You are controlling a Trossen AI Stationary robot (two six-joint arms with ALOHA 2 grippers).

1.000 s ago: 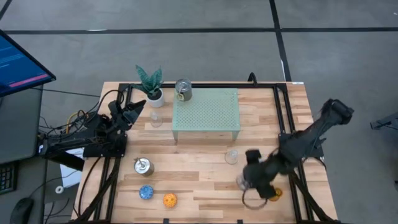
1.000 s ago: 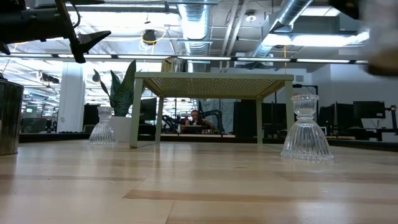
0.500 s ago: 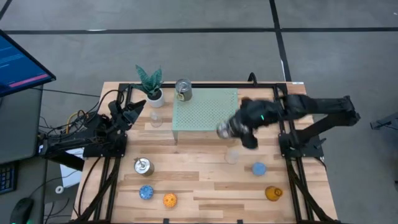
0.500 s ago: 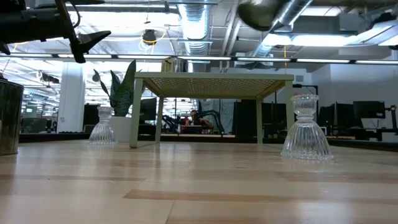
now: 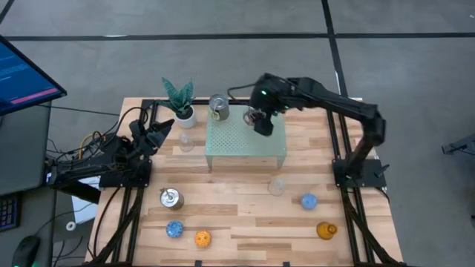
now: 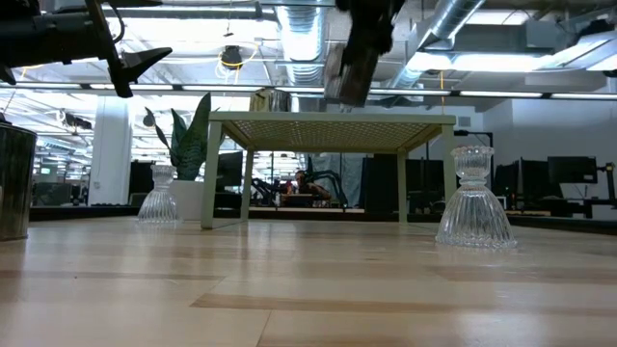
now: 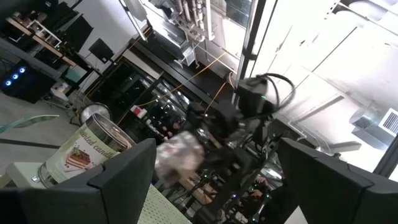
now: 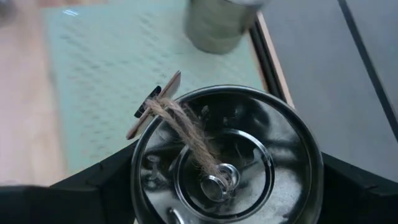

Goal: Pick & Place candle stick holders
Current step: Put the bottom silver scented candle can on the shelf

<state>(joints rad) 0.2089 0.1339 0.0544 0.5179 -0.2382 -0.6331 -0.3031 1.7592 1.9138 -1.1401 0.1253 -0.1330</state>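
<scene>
The right gripper (image 5: pixel 261 122) hangs above the far edge of the pale green perforated stand (image 5: pixel 241 141), its fingers spread wide and clamped on a shiny silver holder (image 8: pixel 227 162). The right wrist view looks straight down into the holder's round metal bowl, where a twine loop and a small tag (image 8: pixel 155 106) lie across the rim. In the low view the held silver piece (image 6: pixel 347 72) hangs clear above the stand's top (image 6: pixel 333 125), not touching it.

A second silver holder (image 5: pixel 218 107), a tin-like can with a printed label, stands on the stand's far left corner, just left of the gripper. Beside that corner sits a green leafy plant (image 5: pixel 179 99) in a white pot, and a clear glass holder (image 5: pixel 185 141) stands on the wooden table (image 5: pixel 237 222) just off the stand's left edge.

On the near side of the stand, another clear glass holder (image 5: pixel 276 185) stands close to its right front leg. Farther from the stand on that side are a blue holder (image 5: pixel 308 200) and an amber glass holder (image 5: pixel 324 231). Off the stand's near left corner stand a third silver holder (image 5: pixel 170 198), a second blue holder (image 5: pixel 174 229) and an orange holder (image 5: pixel 202 239).

The left gripper (image 5: pixel 158 133) waits well left of the stand, at the table's left edge, fingers wide apart and holding nothing.
</scene>
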